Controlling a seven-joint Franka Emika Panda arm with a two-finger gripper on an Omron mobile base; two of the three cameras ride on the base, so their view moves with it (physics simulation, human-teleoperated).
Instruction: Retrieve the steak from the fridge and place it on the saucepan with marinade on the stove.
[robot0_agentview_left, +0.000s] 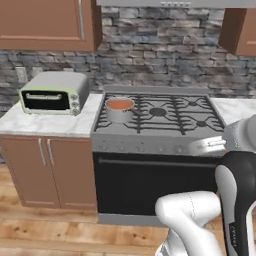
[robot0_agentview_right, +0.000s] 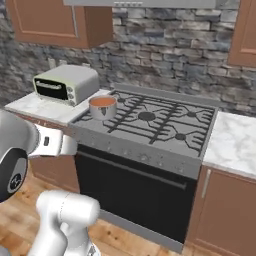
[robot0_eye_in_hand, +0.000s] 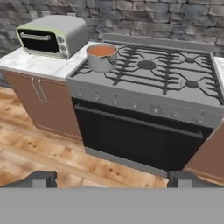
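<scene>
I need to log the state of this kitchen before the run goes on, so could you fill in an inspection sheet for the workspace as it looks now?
Surface: wide grey gas stove with black grates, between white marble counters.
Job's things: small round grey metal saucepan stands upright on the front-left burner, holding smooth orange-red marinade; no steak or fridge seen.
Clutter: pale-green toaster oven on the left counter.
Grippers: gripper held back from the stove, above the wooden floor, fingertips wide apart, nothing between them.
Cables: nothing seen.
Surroundings: grey stone wall, brown cabinets.
</scene>
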